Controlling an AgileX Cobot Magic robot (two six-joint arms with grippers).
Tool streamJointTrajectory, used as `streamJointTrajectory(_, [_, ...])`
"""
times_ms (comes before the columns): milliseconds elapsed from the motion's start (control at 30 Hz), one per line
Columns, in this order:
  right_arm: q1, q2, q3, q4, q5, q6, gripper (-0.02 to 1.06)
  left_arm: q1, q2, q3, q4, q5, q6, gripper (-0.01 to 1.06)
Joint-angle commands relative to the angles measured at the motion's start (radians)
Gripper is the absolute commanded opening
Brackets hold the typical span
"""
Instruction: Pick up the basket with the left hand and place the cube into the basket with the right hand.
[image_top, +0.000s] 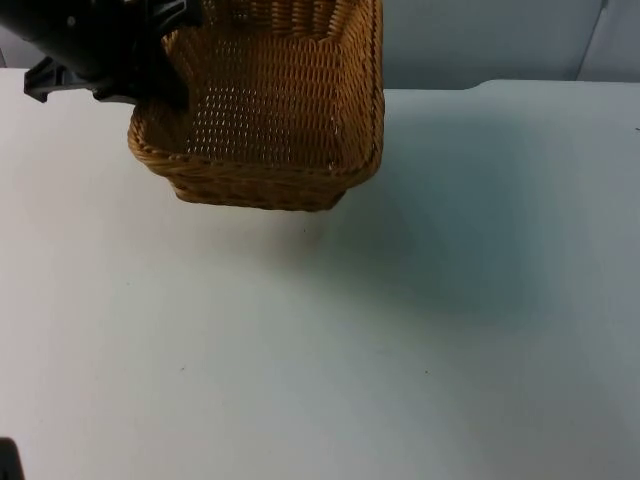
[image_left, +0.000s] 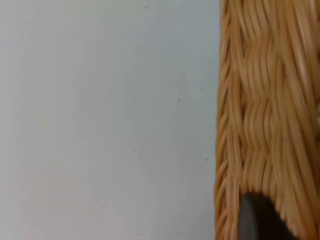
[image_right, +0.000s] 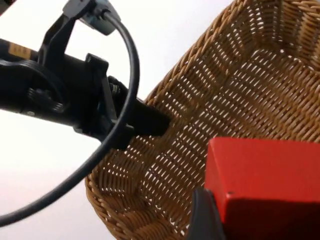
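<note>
We found the basket lifted off the white table, tilted, with its shadow cast on the surface below it. The left gripper was clamped on the basket's rim on the left side; in the right wrist view its black finger lay across the woven edge, and in the left wrist view a dark fingertip pressed against the wicker wall. So the first part of the task — picking up the basket with the left arm — looked done to us.

The red cube sat close in front of the right wrist camera, directly above the basket's open inside, with a black fingertip touching its side. We judged the right gripper to be closed on the cube, holding it over the basket and not yet letting go. We saw nothing lying on the basket's woven floor in the top view.

What remained, as far as we could tell, was the release — opening the right gripper's fingers so the cube dropped inside. Because the basket hung tilted, we thought the cube might slide toward the lower wall once freed.
</note>
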Motion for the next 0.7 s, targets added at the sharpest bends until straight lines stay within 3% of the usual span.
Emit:
streamJointTrajectory(0, [0.004, 0.009, -0.008, 0.017, 0.008, -0.014, 0.00, -0.003, -0.018, -0.001, -0.030, -0.014, -0.004, 0.00])
streamJointTrajectory(433, [0.004, 0.037, -0.008, 0.004, 0.011, -0.012, 0.00, -0.003, -0.018, -0.001, -0.047, -0.010, -0.006, 0.00])
streamJointTrajectory(667, [0.004, 0.136, -0.008, 0.076, 0.010, -0.031, 0.00, -0.003, -0.018, -0.001, -0.045, 0.165, -0.006, 0.00])
